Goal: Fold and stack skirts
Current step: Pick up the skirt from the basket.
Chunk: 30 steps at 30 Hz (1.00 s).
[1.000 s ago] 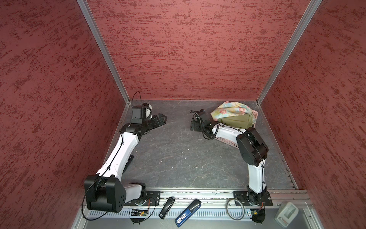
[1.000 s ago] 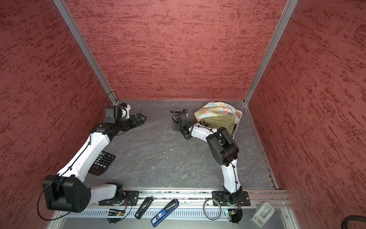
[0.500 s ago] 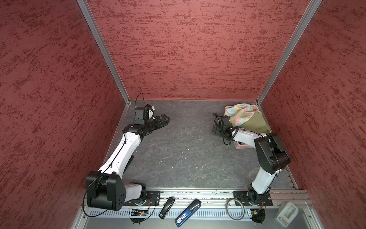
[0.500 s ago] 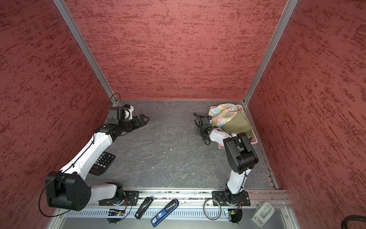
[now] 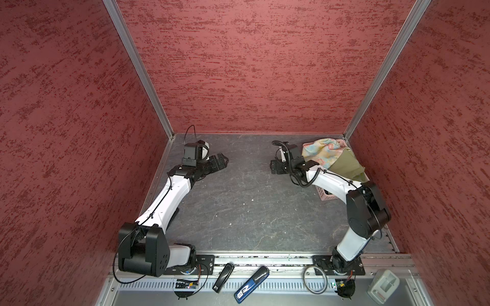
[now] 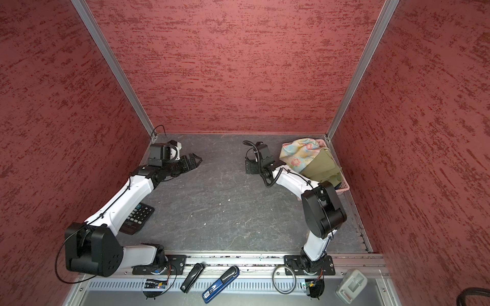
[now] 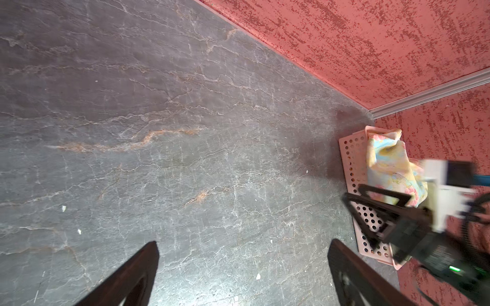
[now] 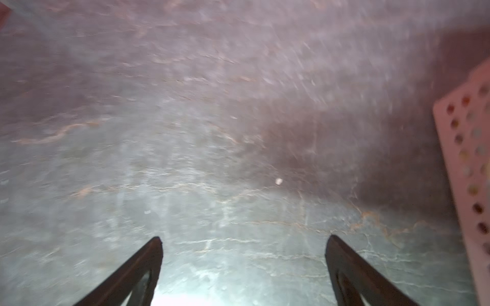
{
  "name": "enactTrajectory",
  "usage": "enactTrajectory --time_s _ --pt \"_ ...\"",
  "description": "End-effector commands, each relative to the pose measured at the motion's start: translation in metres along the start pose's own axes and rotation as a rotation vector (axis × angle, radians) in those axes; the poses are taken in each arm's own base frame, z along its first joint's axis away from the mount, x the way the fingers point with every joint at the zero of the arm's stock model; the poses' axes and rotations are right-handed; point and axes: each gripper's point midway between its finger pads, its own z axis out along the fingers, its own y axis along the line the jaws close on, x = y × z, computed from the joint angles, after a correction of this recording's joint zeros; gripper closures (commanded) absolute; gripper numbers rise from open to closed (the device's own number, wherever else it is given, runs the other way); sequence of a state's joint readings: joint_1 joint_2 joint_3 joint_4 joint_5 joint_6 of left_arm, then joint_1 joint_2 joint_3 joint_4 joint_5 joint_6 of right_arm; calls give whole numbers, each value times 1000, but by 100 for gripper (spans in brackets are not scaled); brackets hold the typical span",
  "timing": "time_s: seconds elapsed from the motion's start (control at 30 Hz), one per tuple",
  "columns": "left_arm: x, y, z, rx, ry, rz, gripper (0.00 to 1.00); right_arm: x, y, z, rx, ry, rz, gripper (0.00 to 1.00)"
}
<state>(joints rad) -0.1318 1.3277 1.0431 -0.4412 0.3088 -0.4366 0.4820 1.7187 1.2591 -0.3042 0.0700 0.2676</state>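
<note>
I have two pincers, and both are spread wide with nothing in them. My left pincer sits at the middle left of a top view, well above the dark grey table. Its wrist camera shows its two dark fingers far apart, with only bare table between them. My right pincer sits a little right of the middle in that same top view. It points toward the middle of the table and is just beside the pink basket. The right wrist picture is blurry, but I can see those fingers far apart too, over bare table, with the basket's holey wall close by. The skirts are in the basket, at the middle right of both top views, in the far corner where the red walls meet. The flowery skirt is bunched up on top and hangs over the basket's rim. The olive-green skirt lies right against it, nearer the right wall. My white right arm crosses in front of the basket and hides part of it.
</note>
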Motion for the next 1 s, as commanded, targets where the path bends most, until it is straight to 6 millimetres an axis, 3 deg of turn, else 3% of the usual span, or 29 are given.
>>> enactTrajectory --time_s 0.0,0.07,0.2,0.4,0.6,0.67,0.73,0.77,0.83,0.97 --pt "4 -3 0 -6 -2 40 0 -46 -23 -44 151 -68 -61 6" --pt "13 -7 4 -8 20 70 1 -49 -46 -49 274 -37 -88 6" --pt "31 -21 13 5 60 121 1 -25 -91 -48 502 93 -183 7" --pt "43 -28 22 46 96 88 1 20 -127 -39 682 249 -281 7" --pt "40 -31 21 68 87 52 1 38 -151 -31 829 334 -382 10" --pt "38 -31 19 70 79 45 1 38 -158 -31 879 341 -408 23" --pt "36 -31 17 75 70 42 1 31 -163 -33 898 325 -400 55" --pt "34 -31 15 76 65 39 1 23 -165 -36 901 301 -388 76" --pt "32 -32 12 78 59 39 1 2 -163 -47 897 247 -357 100" --pt "29 -32 7 82 51 36 1 -54 -154 -78 855 112 -294 100"
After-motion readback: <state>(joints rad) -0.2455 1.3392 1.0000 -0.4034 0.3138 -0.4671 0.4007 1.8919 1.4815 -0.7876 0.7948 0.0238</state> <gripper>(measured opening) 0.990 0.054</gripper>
